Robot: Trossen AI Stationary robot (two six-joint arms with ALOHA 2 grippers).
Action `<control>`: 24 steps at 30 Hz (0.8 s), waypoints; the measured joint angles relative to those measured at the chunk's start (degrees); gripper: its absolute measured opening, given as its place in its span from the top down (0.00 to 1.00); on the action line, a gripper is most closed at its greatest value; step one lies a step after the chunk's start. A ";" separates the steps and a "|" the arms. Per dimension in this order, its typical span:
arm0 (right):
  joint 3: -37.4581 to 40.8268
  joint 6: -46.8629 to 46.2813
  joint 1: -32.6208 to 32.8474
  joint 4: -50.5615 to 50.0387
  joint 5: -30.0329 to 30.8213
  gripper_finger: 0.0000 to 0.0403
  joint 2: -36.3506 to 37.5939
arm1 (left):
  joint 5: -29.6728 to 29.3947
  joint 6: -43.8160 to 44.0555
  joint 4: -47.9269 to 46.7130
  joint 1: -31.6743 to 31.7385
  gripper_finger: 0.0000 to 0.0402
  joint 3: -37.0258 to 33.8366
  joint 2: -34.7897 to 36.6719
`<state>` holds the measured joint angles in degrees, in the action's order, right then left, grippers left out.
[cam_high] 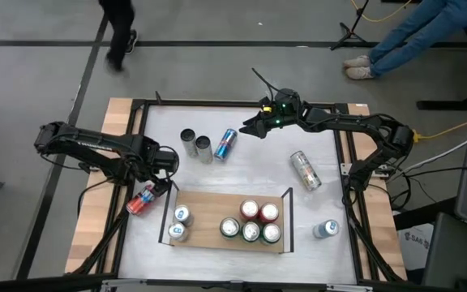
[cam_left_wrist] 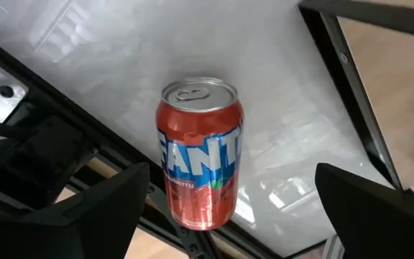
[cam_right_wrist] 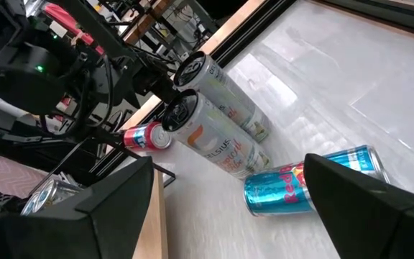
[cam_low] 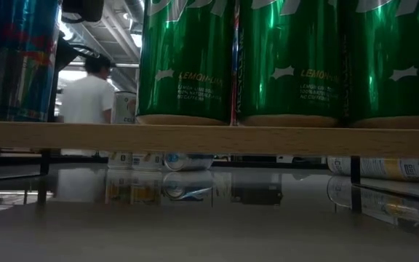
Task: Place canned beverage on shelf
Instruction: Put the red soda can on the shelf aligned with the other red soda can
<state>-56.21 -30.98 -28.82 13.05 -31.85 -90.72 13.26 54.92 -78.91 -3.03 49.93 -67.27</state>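
- Because the red Fanta can (cam_left_wrist: 200, 155) is lying on its side at the tabletop's left edge, just outside the shelf (cam_high: 217, 231), the left gripper (cam_high: 162, 180) is hanging over it, fingers spread wide, holding nothing.
- Meanwhile the right gripper (cam_high: 254, 126) is waiting near the blue can (cam_right_wrist: 307, 183), jaws also open and empty.

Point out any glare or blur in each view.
High view: even light. Low view: tabletop mirrors the cans; person behind is blurred. Left wrist view: glare patches beside the red can. Right wrist view: window reflections on the white top.
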 joint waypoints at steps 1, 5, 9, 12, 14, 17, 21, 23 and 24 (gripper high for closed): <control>0.00 0.00 0.00 0.00 0.38 0.14 0.00 | 0.02 -0.26 0.00 0.00 0.03 0.00 -0.16; 0.00 -0.05 0.00 -0.01 0.68 0.14 0.00 | -0.19 0.07 -0.08 -0.10 0.03 -0.05 -0.19; 0.00 -0.02 0.00 -0.04 0.84 0.14 0.00 | -0.83 0.19 0.11 -0.17 0.03 -0.08 -0.19; 0.00 -0.01 0.00 -0.04 1.23 0.14 0.00 | -1.25 0.96 0.23 -0.93 0.03 -0.09 -0.21; 0.00 -0.02 0.00 -0.04 1.23 0.14 0.00 | -1.65 1.95 0.34 -1.82 0.03 -0.07 -0.20; 0.00 0.00 0.00 -0.04 1.23 0.14 0.00 | -1.78 3.30 0.63 -3.32 0.03 -0.07 -0.19; 0.00 0.00 0.00 -0.04 1.39 0.14 0.00 | -1.76 4.34 0.74 -3.80 0.03 -0.09 -0.21; 0.00 0.00 0.00 -0.04 1.41 0.14 0.00 | -1.54 4.27 0.63 -3.21 0.03 -0.09 -0.22; 0.00 0.00 0.00 -0.04 1.41 0.14 0.00 | -1.52 4.27 0.42 -2.79 0.03 -0.09 -0.22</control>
<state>-56.21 -30.98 -28.82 13.02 -30.44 -90.72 11.75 59.19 -78.49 -5.81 49.84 -67.48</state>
